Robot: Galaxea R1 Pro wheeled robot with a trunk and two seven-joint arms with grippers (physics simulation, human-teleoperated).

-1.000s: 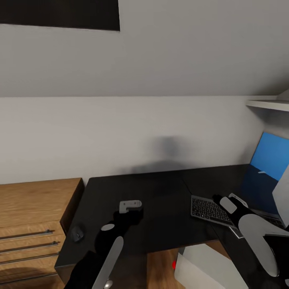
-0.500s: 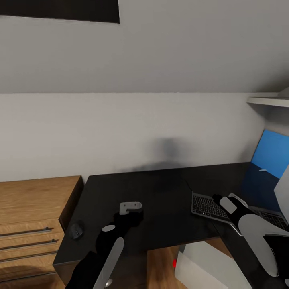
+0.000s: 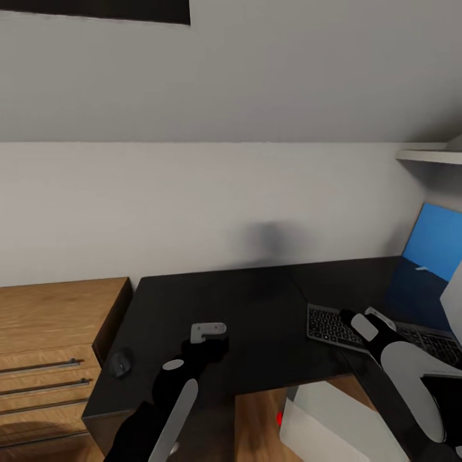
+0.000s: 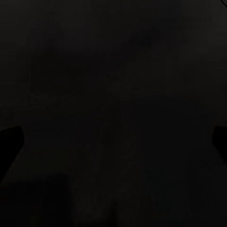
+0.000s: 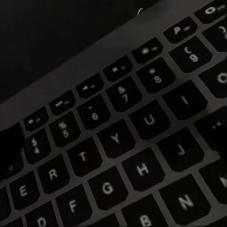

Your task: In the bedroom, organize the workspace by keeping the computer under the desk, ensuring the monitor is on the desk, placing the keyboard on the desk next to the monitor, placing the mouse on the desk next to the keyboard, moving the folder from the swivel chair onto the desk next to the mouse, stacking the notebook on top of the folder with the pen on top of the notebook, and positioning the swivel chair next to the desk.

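Note:
The glossy black desk (image 3: 256, 301) stands against the white wall. A slim keyboard (image 3: 327, 324) lies at its right part, and its keys (image 5: 118, 137) appear close up in the right wrist view. My right gripper (image 3: 364, 319) hovers open just over the keyboard's keys. A small dark mouse (image 3: 120, 364) rests near the desk's left front corner. Over the middle of the desk my left gripper (image 3: 213, 339) hangs open and empty, its fingertips (image 4: 9, 142) wide apart above the bare black top (image 4: 113, 94). The light grey computer (image 3: 327, 420) with a red dot stands on the floor below the desk's front edge. The monitor's pale back (image 3: 453, 301) shows at the right edge.
A wooden drawer unit (image 3: 58, 327) adjoins the desk's left end. A blue panel (image 3: 441, 244) leans at the far right under a white shelf (image 3: 430, 156). A dark skylight (image 3: 96, 9) sits in the sloped ceiling. Wood floor (image 3: 256, 417) shows below the desk.
The whole picture has slid slightly upward, so the camera has moved. Both grippers keep their places in the view and stay open.

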